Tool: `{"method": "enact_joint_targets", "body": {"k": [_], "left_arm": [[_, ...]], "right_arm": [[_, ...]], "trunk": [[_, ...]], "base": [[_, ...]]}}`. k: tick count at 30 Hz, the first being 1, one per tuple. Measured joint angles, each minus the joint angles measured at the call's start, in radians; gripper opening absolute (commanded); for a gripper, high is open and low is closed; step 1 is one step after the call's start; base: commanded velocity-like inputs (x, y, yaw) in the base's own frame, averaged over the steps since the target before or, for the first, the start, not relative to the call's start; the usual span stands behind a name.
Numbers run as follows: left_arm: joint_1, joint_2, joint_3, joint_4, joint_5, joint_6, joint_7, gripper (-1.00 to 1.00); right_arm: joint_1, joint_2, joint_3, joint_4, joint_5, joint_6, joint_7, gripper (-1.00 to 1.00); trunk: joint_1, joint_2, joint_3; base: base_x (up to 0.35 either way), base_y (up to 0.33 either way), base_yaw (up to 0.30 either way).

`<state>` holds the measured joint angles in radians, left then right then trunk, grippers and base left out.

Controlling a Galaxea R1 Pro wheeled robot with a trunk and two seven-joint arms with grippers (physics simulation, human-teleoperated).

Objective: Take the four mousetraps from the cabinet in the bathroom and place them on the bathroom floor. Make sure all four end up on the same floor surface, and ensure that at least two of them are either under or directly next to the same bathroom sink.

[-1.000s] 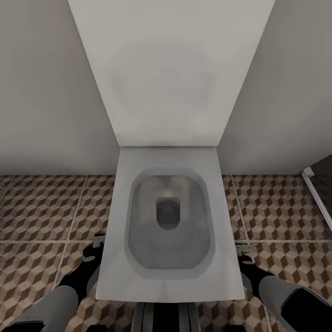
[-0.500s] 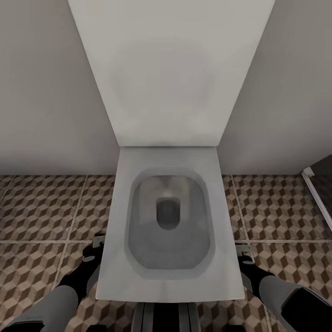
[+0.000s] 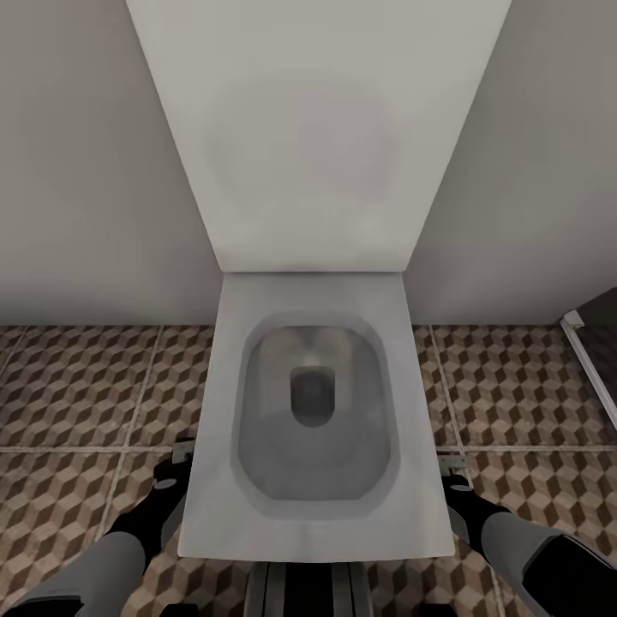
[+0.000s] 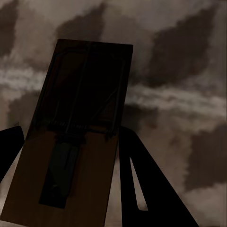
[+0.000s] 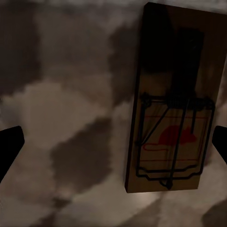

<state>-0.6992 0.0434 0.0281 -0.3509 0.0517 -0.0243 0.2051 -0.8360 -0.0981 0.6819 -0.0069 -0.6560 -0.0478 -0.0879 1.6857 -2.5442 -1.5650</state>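
In the left wrist view a brown wooden mousetrap [image 4: 78,142] sits between the two dark fingers of my left gripper [image 4: 71,130], which touch its long edges; blurred cube-pattern bathroom floor [image 4: 179,94] lies close behind. In the right wrist view another mousetrap [image 5: 175,109], with a wire bar and a red mouse print, lies flat on the floor tile [image 5: 66,118]. It rests between the wide-apart fingers of my right gripper [image 5: 113,142], close to one of them. In the head view, my left gripper [image 3: 180,452] and right gripper [image 3: 452,467] hang low on either side of a toilet. The cabinet is out of view.
A white square toilet [image 3: 257,514] with its lid [image 3: 317,128] raised against the wall stands straight ahead between my arms. Patterned floor [image 3: 77,386] spreads to both sides. A white shower-frame rail [image 3: 587,364] and darker floor show at the far right.
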Motion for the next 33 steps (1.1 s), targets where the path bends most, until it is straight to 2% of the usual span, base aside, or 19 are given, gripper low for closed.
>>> {"method": "enact_joint_targets", "body": {"k": [6,12,20,33], "left_arm": [[0.0,0.001,0.0,0.012,0.0,-0.046,0.0,-1.0],[0.001,0.002,0.002,0.076,0.002,-0.106,0.001,-1.0],[0.0,0.003,0.001,0.111,-0.003,-0.119,0.002,-1.0],[0.001,0.004,0.001,0.119,-0.006,-0.119,0.002,-1.0]], "right_arm": [[0.0,0.0,0.0,0.0,0.0,0.0,0.0,1.0],[0.0,0.001,0.0,0.0,0.0,0.0,0.0,1.0],[0.0,0.002,0.0,0.0,-0.001,0.0,0.0,1.0],[0.0,0.002,0.0,0.0,-0.001,0.0,0.0,1.0]], "trunk": [[0.0,0.0,0.0],[0.0,0.0,0.0],[0.0,0.0,0.0],[0.0,0.0,0.0]], "base": [[0.0,0.0,0.0],[0.0,0.0,0.0],[0.0,0.0,0.0],[0.0,0.0,0.0]]}}
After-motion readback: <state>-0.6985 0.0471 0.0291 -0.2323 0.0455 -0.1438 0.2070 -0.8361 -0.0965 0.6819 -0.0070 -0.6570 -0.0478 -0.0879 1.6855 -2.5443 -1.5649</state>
